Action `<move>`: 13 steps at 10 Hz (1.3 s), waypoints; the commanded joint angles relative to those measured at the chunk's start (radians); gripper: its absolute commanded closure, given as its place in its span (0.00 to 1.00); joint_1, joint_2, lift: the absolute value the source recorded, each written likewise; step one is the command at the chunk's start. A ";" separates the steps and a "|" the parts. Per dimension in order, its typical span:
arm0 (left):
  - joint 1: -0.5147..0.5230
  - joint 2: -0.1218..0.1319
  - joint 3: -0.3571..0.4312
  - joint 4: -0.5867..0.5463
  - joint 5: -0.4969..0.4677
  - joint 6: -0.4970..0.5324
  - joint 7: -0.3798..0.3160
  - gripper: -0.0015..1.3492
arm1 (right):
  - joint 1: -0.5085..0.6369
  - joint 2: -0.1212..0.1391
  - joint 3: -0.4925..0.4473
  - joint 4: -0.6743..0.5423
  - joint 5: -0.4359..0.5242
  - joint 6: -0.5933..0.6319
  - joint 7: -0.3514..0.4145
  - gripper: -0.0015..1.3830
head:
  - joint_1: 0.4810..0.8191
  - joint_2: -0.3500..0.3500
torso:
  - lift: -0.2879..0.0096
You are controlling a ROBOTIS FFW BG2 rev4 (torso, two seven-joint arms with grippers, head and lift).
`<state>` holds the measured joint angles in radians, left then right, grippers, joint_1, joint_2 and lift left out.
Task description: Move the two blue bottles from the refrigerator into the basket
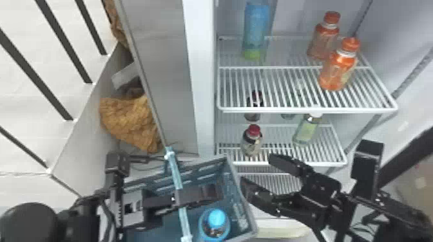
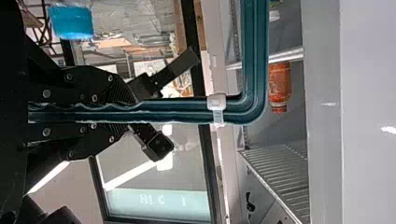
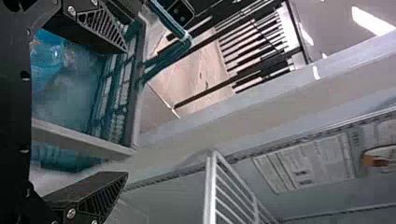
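Left gripper [image 1: 180, 196]: while it sits at the lower left, its fingers are closed around the one basket handle [image 1: 175, 175].
Right gripper [image 1: 257, 168]: lower right, spread wide, nothing between its fingers.
Basket [image 1: 243, 206]: one, bottom centre; the bottom edge cuts it off and the left arm hides part.
Blue bottles: two; one [image 1: 215, 222] inside the basket, its base hidden, the other [image 1: 256, 30] on the upper refrigerator shelf [image 1: 306, 110], its top cropped.
Lower shelf [image 1: 286, 163]: one red-capped bottle [image 1: 252, 141], one pale green bottle [image 1: 306, 130]; shapes behind the wires are hard to make out.
Orange bottles [image 1: 338, 70]: two, upper right, the front one overlapping the rear.
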<state>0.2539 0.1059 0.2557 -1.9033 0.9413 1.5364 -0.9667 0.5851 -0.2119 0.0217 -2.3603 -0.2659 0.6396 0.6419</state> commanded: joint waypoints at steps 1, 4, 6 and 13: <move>0.004 -0.002 0.002 0.000 0.000 0.000 0.000 0.89 | 0.019 0.006 -0.016 -0.031 0.009 -0.043 -0.010 0.09 | 0.63 0.47 | 0.93; 0.009 -0.003 0.000 0.000 0.002 0.000 0.000 0.89 | 0.019 0.034 -0.068 -0.027 0.029 -0.137 -0.061 0.09 | 0.63 0.42 | 0.93; 0.009 -0.005 0.000 0.000 0.004 0.000 -0.001 0.89 | -0.016 0.055 -0.111 -0.009 0.057 -0.173 -0.097 0.09 | 0.63 0.36 | 0.93; 0.004 -0.005 -0.008 0.000 0.004 0.000 -0.001 0.89 | -0.281 0.068 -0.082 0.199 0.098 -0.264 -0.159 0.08 | 0.63 0.25 | 0.93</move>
<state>0.2580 0.1011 0.2488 -1.9033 0.9452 1.5364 -0.9680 0.3268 -0.1442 -0.0681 -2.1734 -0.1702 0.3762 0.4831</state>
